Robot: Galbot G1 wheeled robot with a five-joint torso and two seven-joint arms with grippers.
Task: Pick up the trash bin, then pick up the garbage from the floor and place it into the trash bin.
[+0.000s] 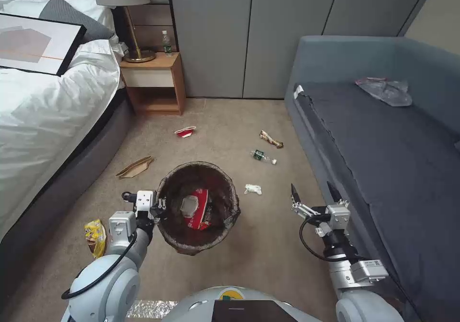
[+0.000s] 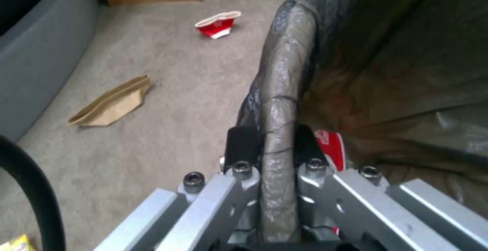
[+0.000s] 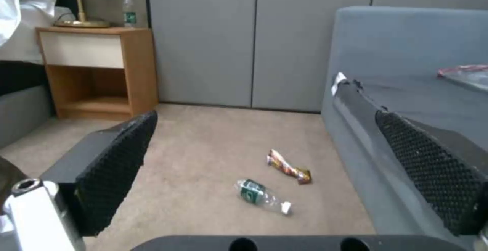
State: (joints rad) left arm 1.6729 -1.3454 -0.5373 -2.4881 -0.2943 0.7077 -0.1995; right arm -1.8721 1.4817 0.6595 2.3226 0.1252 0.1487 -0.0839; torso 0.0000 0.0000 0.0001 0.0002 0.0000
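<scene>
Because the bin [image 1: 199, 207] must travel with me, my left tool [image 2: 269, 144] is clamped on its bagged rim, one finger inside, one outside. My right tool [image 1: 314, 195] hangs spread apart beside the sofa [image 1: 393, 159], free for the bottle [image 3: 262, 197] and wrapper [image 3: 288, 166] on the floor.

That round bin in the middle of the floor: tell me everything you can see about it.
The trash bin is a small round bucket, lined with a dark, crinkly brown-black plastic bag folded over its rim. It stands upright and open-topped over the beige carpet, between the bed and the grey sofa. Inside lies a crushed red-and-white carton. The left gripper is shut on the rim, one finger inside and one outside. Whether the bin's base touches the floor cannot be told.
</scene>
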